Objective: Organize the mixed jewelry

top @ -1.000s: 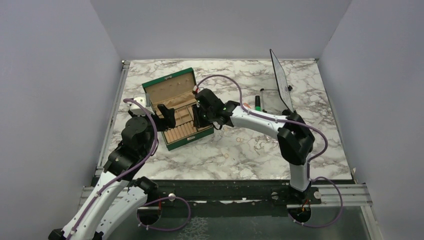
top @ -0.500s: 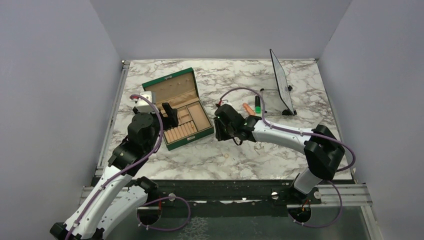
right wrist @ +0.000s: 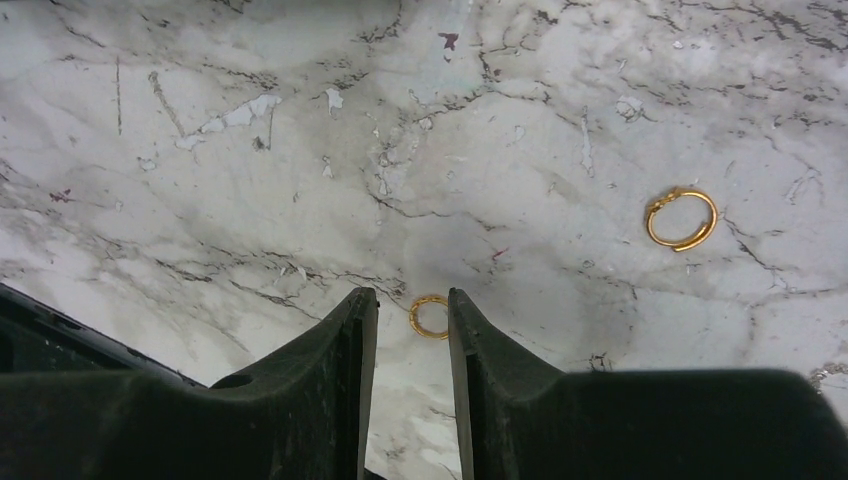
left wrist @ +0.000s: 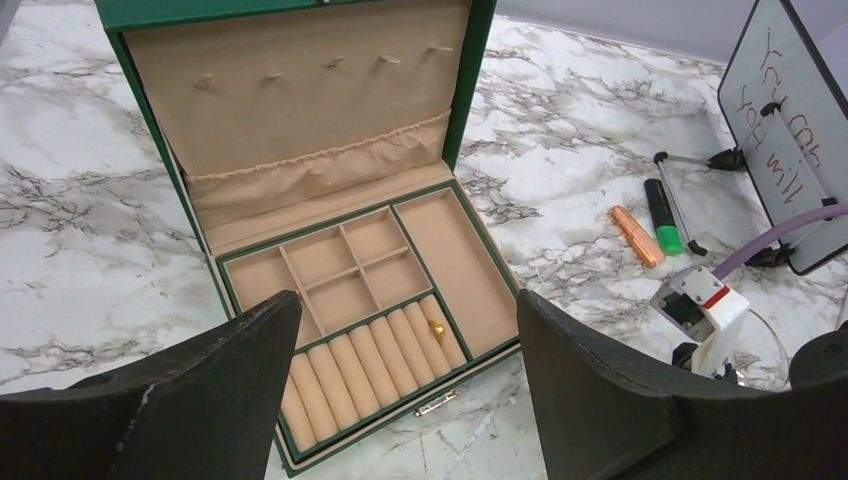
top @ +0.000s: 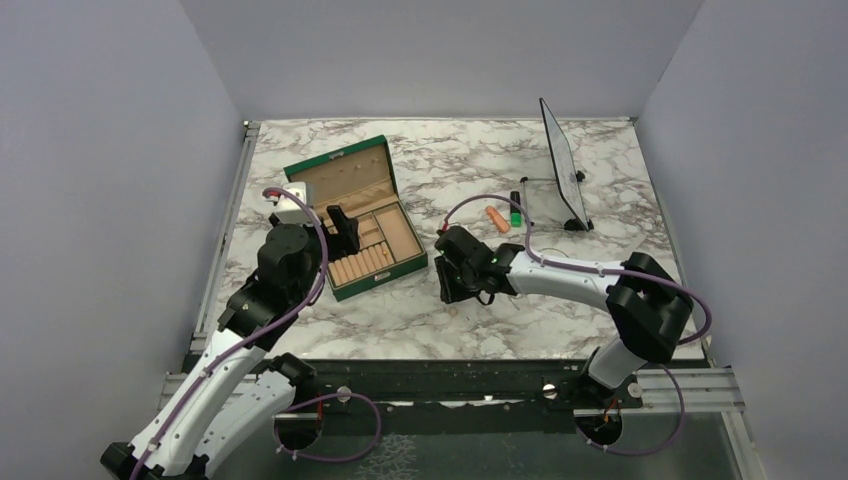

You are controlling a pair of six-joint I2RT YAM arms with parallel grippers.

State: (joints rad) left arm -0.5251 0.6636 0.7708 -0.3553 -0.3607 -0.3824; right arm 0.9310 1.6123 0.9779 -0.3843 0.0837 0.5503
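Patience suits this pick: the fingers of the right gripper, narrowly parted and empty, frame a gold ring on the table, so descend square, then pinch gently.

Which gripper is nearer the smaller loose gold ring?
Right. The right gripper has the smaller ring between its fingertips; the left gripper hovers over the green jewelry box.

Left tool jaws wide apart; right tool jaws narrowly apart.
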